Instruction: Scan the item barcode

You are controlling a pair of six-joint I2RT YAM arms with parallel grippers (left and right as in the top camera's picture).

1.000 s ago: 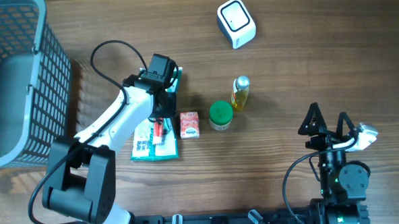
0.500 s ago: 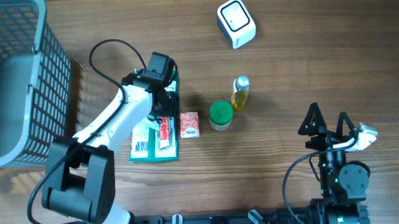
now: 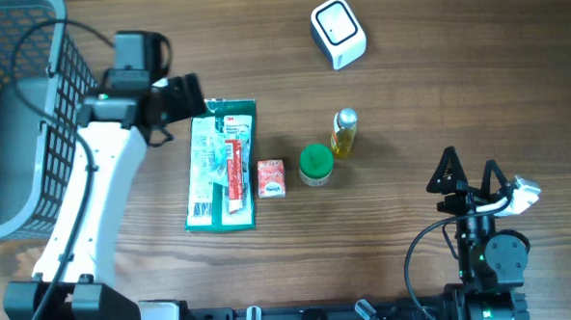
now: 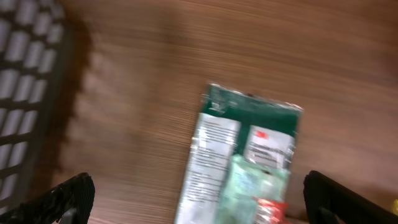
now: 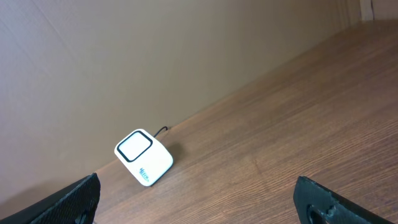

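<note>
Nearest you, your right pincer (image 3: 469, 168) stands wide open and empty. Further out, the packet (image 3: 223, 165) lies flat on the surface (image 3: 408, 97), a small box (image 3: 271, 177) just beside it, then a green lid (image 3: 316, 162) and a bottle (image 3: 344, 133). Your left pincer (image 3: 188, 97) hangs wide open, empty, by the packet's far corner. The scanner (image 3: 338, 32) sits farthest, well apart.
</note>
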